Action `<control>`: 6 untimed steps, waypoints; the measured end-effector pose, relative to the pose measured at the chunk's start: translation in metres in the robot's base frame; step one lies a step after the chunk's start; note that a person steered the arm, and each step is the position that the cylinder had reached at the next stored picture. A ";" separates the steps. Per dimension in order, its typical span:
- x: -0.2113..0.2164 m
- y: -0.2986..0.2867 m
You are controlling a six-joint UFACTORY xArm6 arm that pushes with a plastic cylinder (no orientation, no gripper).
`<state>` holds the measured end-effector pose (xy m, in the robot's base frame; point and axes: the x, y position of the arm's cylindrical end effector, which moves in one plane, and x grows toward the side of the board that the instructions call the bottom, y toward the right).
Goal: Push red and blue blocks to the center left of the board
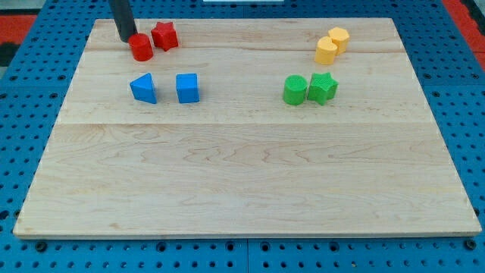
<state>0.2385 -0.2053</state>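
My tip (pixel 125 39) stands at the board's top left, touching or just left of a red cylinder (pixel 141 48). A red star-shaped block (pixel 164 36) sits right next to the cylinder, up and to its right. Below them lie a blue triangular block (pixel 143 88) and a blue cube (pixel 187 88), side by side with a small gap between them. The rod rises out of the view's top.
Two yellow blocks (pixel 332 45) touch each other at the top right. Two green blocks (pixel 309 89) sit together below them. The wooden board (pixel 242 189) lies on a blue pegboard table.
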 end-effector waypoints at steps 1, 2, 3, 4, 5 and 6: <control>-0.016 0.028; 0.016 0.038; 0.045 -0.017; 0.047 -0.021; 0.071 -0.021; 0.059 -0.012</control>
<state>0.2975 -0.2173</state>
